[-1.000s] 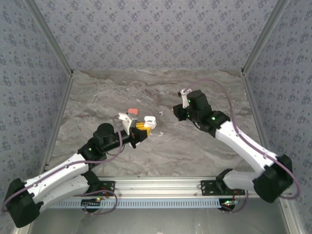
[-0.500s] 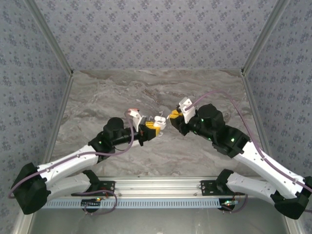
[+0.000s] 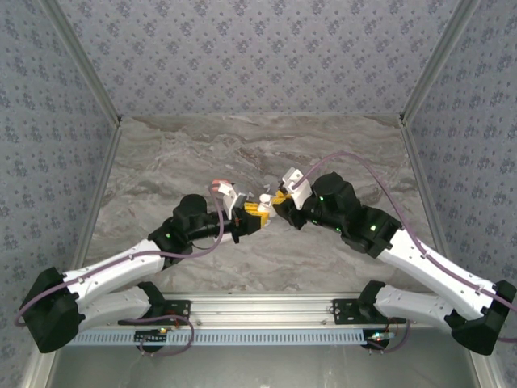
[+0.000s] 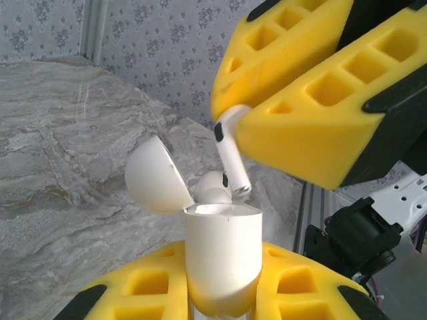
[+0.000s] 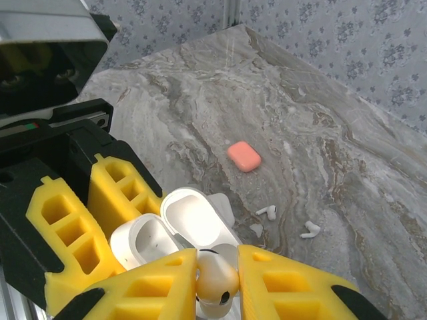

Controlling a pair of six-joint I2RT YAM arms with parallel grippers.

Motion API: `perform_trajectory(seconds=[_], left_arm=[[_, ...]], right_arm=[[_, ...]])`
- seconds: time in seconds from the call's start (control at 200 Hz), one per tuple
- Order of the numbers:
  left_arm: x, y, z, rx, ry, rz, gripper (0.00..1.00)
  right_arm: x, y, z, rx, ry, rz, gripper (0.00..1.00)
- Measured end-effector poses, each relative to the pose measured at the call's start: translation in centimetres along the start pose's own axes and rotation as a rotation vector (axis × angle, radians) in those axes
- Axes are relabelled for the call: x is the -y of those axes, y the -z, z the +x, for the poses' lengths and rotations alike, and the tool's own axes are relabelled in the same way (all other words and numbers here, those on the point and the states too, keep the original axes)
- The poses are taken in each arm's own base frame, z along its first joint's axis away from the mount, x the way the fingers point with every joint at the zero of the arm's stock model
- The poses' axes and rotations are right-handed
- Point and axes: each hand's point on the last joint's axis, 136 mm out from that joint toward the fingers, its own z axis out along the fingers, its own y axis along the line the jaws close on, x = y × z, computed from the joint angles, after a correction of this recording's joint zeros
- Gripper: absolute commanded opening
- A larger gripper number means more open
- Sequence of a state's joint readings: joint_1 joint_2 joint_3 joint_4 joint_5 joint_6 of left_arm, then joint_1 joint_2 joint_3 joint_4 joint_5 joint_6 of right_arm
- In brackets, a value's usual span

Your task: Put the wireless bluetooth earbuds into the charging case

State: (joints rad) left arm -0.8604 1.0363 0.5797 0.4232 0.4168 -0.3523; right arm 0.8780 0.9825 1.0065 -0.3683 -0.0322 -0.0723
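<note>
My left gripper [image 4: 222, 283] is shut on the lower part of a white charging case [image 4: 223, 243], held upright with its lid [image 4: 152, 177] swung open. My right gripper [image 5: 217, 280] is shut on the head of a white earbud [image 5: 217, 273]. The earbud's stem [image 4: 231, 160] points down, its tip just above the case's open rim. A rounded white earbud head [image 4: 213, 187] shows behind that rim; I cannot tell whether it sits in the case. In the top view both grippers [image 3: 252, 214] [image 3: 279, 202] meet above mid-table. The case's open body [image 5: 143, 243] lies just under the held earbud.
An orange-red case [image 5: 243, 157] lies shut on the marble table [image 5: 347, 167]. Two loose white earbuds [image 5: 268, 212] [image 5: 310, 230] lie near it. A white case [image 5: 225, 205] lies under the held case. Patterned walls enclose the table on three sides.
The right arm has swung left and back, bringing the earbud over the case. The left arm has carried the open case a little to the right to meet it.
</note>
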Motion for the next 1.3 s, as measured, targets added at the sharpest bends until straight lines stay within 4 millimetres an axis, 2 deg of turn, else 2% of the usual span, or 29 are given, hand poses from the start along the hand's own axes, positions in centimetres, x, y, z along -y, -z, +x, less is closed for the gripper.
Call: perform_trajectory(seconds=[0.785,0.909,1.034,1.094,1.169,1.299], left_arm=[[0.4,0.0,-0.2,-0.002,-0.003,0.019,0.0],[0.4,0.0,-0.2,-0.002,-0.003,0.022,0.0],[0.4,0.0,-0.2,-0.002,-0.003,0.022,0.0],[0.4,0.0,-0.2,-0.002,-0.003,0.022,0.0],[0.4,0.0,-0.2,-0.002,-0.003,0.022,0.0],[0.5,0.0,-0.3,0.002,-0.005,0.023,0.0]], right_arm=[[-1.9,-0.9,-0.7,-0.009,0.007,-0.114,0.26],[-2.4,-0.5,-1.5,0.002,0.001,-0.149,0.32],[-2.2,0.1,-2.7,0.033,-0.016,-0.167,0.43],[-1.8,0.7,-3.2,0.052,-0.034,-0.162,0.48],[-1.1,1.7,-3.8,0.079,-0.061,-0.151,0.59],[1.3,3.6,-4.7,0.139,-0.149,-0.11,0.76]])
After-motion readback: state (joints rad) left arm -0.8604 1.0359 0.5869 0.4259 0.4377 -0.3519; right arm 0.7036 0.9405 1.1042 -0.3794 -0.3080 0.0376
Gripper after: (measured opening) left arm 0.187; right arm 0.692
